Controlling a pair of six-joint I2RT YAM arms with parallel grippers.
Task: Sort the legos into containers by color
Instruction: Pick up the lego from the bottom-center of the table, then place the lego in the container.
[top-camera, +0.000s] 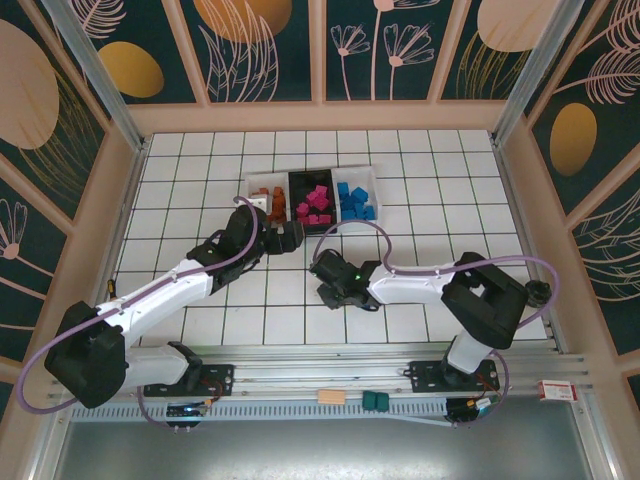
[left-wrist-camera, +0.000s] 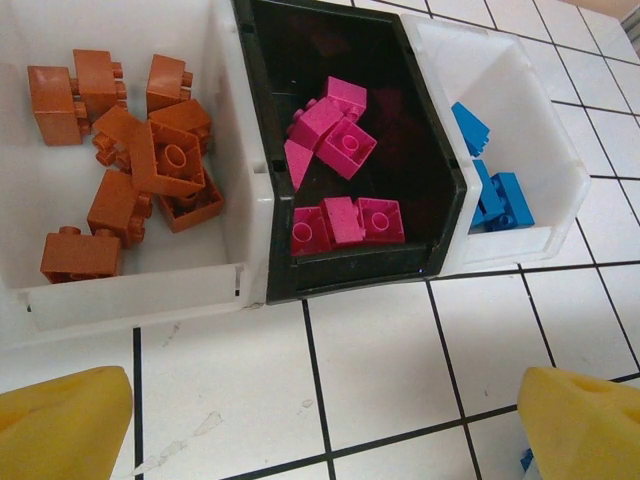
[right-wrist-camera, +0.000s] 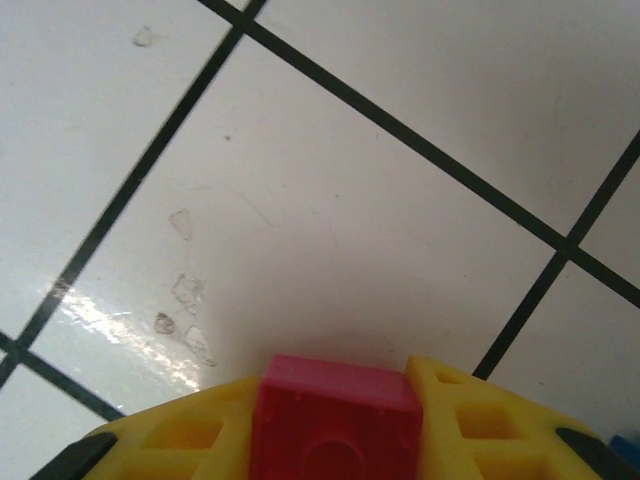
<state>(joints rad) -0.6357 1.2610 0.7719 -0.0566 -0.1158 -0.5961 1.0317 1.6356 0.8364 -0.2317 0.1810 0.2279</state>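
Three joined containers (top-camera: 310, 173) stand in a row at the back middle of the table. The left white bin (left-wrist-camera: 130, 295) holds several brown-orange legos (left-wrist-camera: 150, 150). Several pink legos (left-wrist-camera: 340, 220) lie in the black bin (left-wrist-camera: 350, 278), and blue legos (left-wrist-camera: 497, 195) lie in the right white bin (left-wrist-camera: 520, 240). My left gripper (top-camera: 285, 238) hovers open just in front of the bins, its yellow fingers (left-wrist-camera: 60, 425) wide apart over bare tile. My right gripper (top-camera: 328, 290) is low over the table's middle, shut on a pink lego (right-wrist-camera: 335, 415) that sits between its yellow fingers (right-wrist-camera: 470, 420).
A tan block (top-camera: 331, 397) and dark green blocks (top-camera: 375, 401) lie on the front rail, with a small red-and-white box (top-camera: 556, 390) to the right. A raised wooden border (top-camera: 125, 190) fences the tiled table on three sides. A blue sliver (left-wrist-camera: 527, 460) shows beside my left gripper's right finger.
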